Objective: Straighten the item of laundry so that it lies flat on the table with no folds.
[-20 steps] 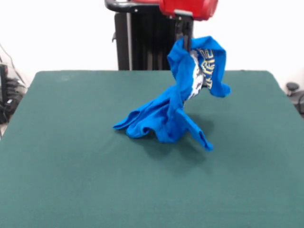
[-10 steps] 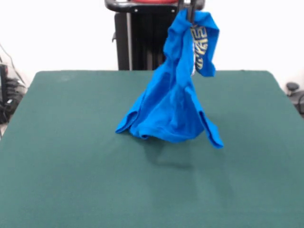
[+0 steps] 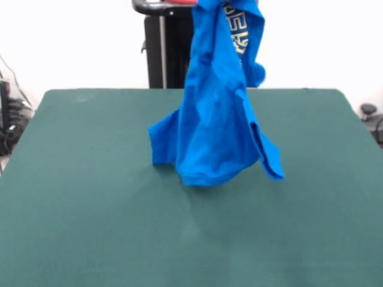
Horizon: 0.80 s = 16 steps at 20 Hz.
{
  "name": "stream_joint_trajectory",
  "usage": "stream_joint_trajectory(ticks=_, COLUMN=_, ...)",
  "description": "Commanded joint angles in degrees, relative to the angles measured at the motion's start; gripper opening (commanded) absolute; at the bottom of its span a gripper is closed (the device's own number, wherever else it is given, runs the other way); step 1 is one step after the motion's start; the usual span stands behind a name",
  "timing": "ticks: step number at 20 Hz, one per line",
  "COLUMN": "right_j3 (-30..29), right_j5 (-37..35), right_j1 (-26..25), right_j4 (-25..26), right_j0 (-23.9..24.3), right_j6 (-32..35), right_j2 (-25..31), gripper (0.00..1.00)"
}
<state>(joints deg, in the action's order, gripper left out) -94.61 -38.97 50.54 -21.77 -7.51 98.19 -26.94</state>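
The bright blue T-shirt [image 3: 218, 119] hangs bunched and in long folds from above the picture's top edge, over the middle of the dark green table [image 3: 90, 227]. Its yellow lettering [image 3: 237, 33] shows near the top. Its lower hem [image 3: 206, 177] hangs at about the height of the cloth, and I cannot tell whether it touches. A sleeve or corner [image 3: 269, 161] sticks out to the right. The gripper is above the top edge and does not show.
The robot's black pedestal [image 3: 167, 54] stands behind the table's far edge, partly behind the shirt. A strip of the arm [image 3: 161, 5] shows at the top edge. Cables and equipment [image 3: 9, 119] lie off the table's left side.
The shirt has risen and shifted slightly left. Its heap has come up off the table and now hangs in a long drape. The red gripper housing has left the picture at the top.
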Motion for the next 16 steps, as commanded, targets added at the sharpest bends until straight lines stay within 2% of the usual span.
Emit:
stream_joint_trajectory(ticks=1, right_j3=8.05, right_j5=-9.21, right_j1=-2.50, right_j4=1.49, right_j0=1.69, right_j6=12.95, right_j2=1.23, gripper=0.00)
stream_joint_trajectory(ticks=6, right_j3=10.35, right_j5=-12.22, right_j1=-2.30, right_j4=2.00, right_j0=-0.83, right_j6=16.68, right_j2=-0.32, gripper=0.00)
stream_joint_trajectory(ticks=16, right_j3=9.83, right_j5=-13.53, right_j1=-1.92, right_j4=-0.33, right_j0=-5.39, right_j6=22.49, right_j2=-1.46, gripper=0.00)
